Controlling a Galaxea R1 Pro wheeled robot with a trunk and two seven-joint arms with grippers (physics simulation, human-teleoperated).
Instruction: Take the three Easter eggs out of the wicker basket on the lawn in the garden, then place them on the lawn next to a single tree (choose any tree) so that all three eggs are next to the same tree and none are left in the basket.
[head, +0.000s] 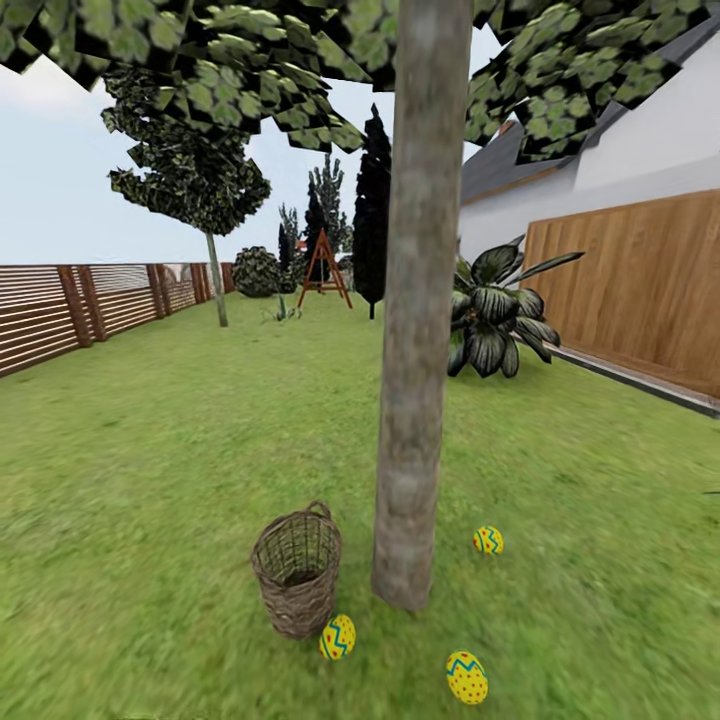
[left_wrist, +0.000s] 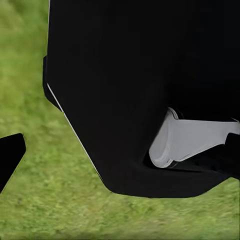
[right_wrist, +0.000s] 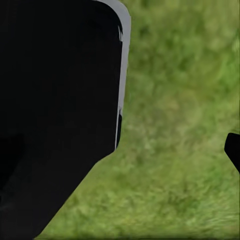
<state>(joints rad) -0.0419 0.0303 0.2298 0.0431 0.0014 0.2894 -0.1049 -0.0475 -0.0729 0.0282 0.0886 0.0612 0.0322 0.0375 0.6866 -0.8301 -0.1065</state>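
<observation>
All three eggs (head: 487, 540) (head: 337, 637) (head: 466, 677) lie on grass around the tree (head: 415, 400), basket (head: 297, 570) beside it looks empty. Job's not done yet; can't tell either gripper's finger state.

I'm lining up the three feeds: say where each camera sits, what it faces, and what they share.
Head view: high on the robot, facing down the garden at the tree trunk, wicker basket and three Easter eggs; no arm visible.
Left wrist view: beside a large black robot part, facing down at grass.
Right wrist view: beside a black robot part, facing down at grass.
Shared: the lawn.
</observation>
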